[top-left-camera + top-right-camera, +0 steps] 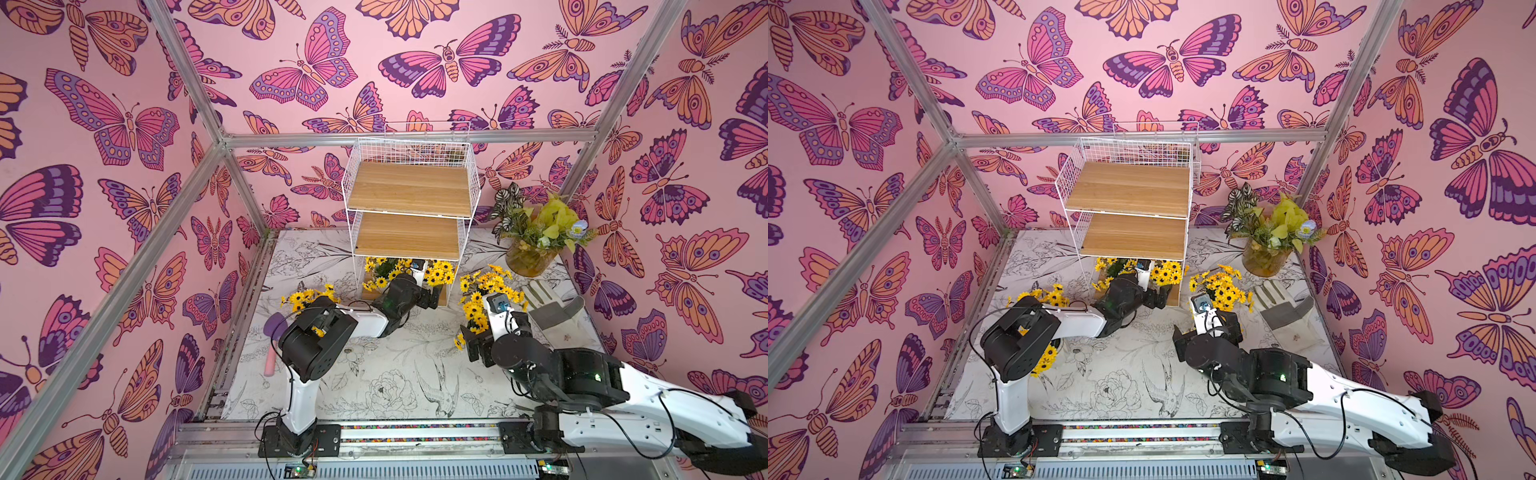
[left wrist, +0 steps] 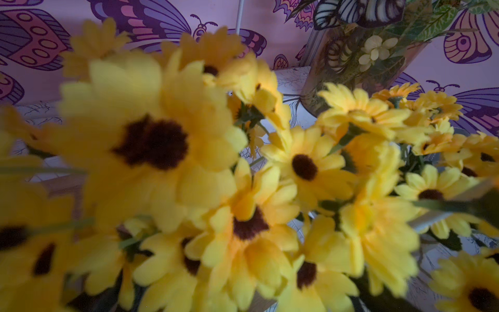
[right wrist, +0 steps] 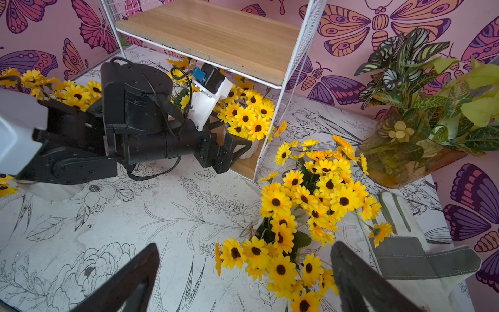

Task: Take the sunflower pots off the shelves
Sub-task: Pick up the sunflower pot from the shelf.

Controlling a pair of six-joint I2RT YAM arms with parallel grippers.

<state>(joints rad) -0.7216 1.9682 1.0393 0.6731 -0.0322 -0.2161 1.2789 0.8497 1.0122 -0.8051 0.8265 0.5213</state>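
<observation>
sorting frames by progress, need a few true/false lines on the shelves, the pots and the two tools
1. The upper two boards of the shelves are bare. True.
2. The right tool is shut on a pot. False: it is open, by sunflower pots that stand on the table.
3. The left tool reaches into the bottom tier. True.
4. The glass vase stands on the middle board. False: it stands on the table beside the shelves.
5. A glove lies on the table. True.
</observation>
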